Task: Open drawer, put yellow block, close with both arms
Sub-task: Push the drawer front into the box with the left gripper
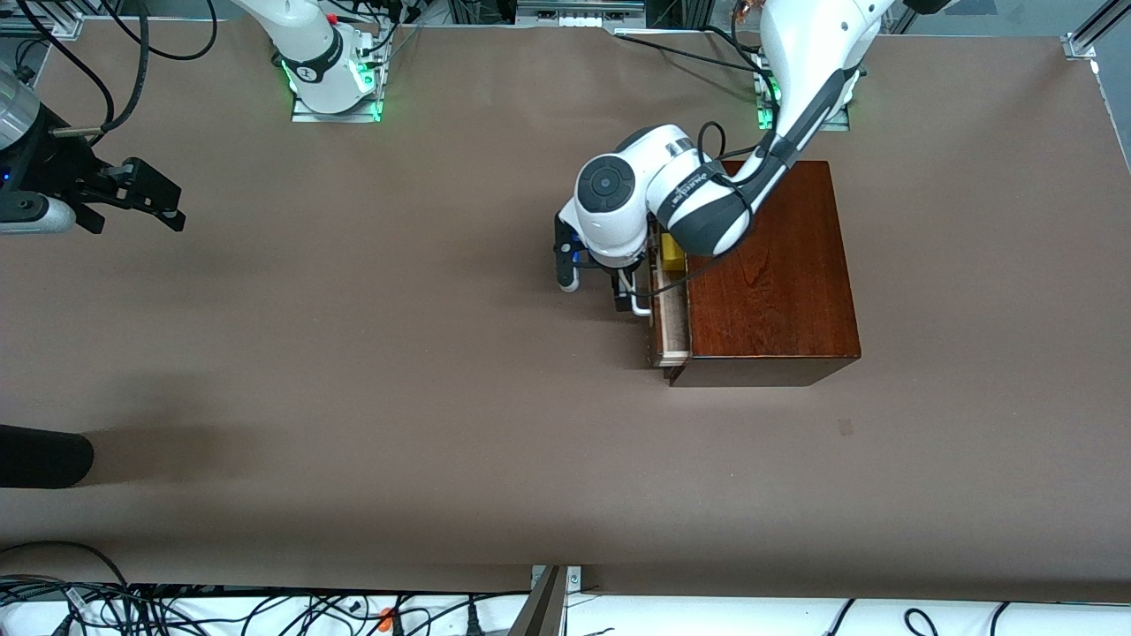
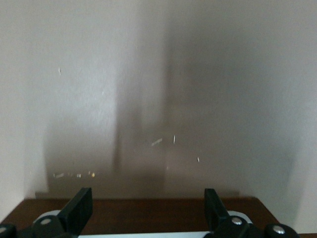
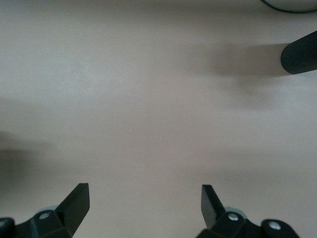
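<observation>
The dark wooden box [image 1: 769, 274] stands toward the left arm's end of the table. Its drawer [image 1: 671, 322] is pulled out a little, so a narrow strip of the pale tray shows. The yellow block [image 1: 673, 253] lies in that tray, partly hidden by the left arm's wrist. My left gripper [image 1: 596, 284] hangs in front of the drawer, beside the white loop handle [image 1: 638, 300]. In the left wrist view the left gripper [image 2: 148, 199] is open, with the dark drawer front [image 2: 143, 214] low between its fingers. My right gripper [image 1: 132, 199] [image 3: 144, 194] waits open over bare table at the right arm's end.
A black cylindrical object [image 1: 44, 455] [image 3: 299, 52] pokes in at the right arm's end of the table, nearer the front camera than the right gripper. Cables and a rail [image 1: 548, 601] run along the front edge. Brown table surface [image 1: 398, 353] lies between the two grippers.
</observation>
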`<state>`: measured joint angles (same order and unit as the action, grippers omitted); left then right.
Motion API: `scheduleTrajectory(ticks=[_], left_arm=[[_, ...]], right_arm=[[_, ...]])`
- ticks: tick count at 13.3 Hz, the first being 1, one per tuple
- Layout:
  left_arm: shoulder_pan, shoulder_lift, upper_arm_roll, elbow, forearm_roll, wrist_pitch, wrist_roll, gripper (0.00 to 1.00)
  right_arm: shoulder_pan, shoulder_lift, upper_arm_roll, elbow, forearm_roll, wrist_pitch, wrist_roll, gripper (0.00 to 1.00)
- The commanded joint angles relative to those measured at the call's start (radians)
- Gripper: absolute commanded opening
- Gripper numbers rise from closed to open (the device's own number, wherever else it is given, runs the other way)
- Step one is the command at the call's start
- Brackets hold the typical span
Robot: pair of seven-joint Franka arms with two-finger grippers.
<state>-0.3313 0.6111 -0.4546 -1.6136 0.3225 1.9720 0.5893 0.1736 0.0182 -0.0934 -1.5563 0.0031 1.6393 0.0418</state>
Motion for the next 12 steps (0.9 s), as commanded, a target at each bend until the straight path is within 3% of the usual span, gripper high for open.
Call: scheduleTrajectory(ticks=[1, 9, 12], left_arm=[[0.063, -0.054, 0.019, -0.022, 0.027, -0.051, 0.021, 1.00], [0.051, -0.098, -0.006, 0.027, 0.003, -0.062, -0.029, 1.00], [0.064, -0.192, -0.026, 0.049, -0.129, -0.126, -0.224, 1.00]], right_arm=[[-0.008, 0.006, 0.001, 0.019, -0.003, -0.003, 0.001, 1.00], [-0.009, 0.008, -0.006, 0.016, 0.018, -0.003, 0.001, 1.00], [-0.009, 0.008, -0.006, 0.019, 0.018, -0.003, 0.001, 1.00]])
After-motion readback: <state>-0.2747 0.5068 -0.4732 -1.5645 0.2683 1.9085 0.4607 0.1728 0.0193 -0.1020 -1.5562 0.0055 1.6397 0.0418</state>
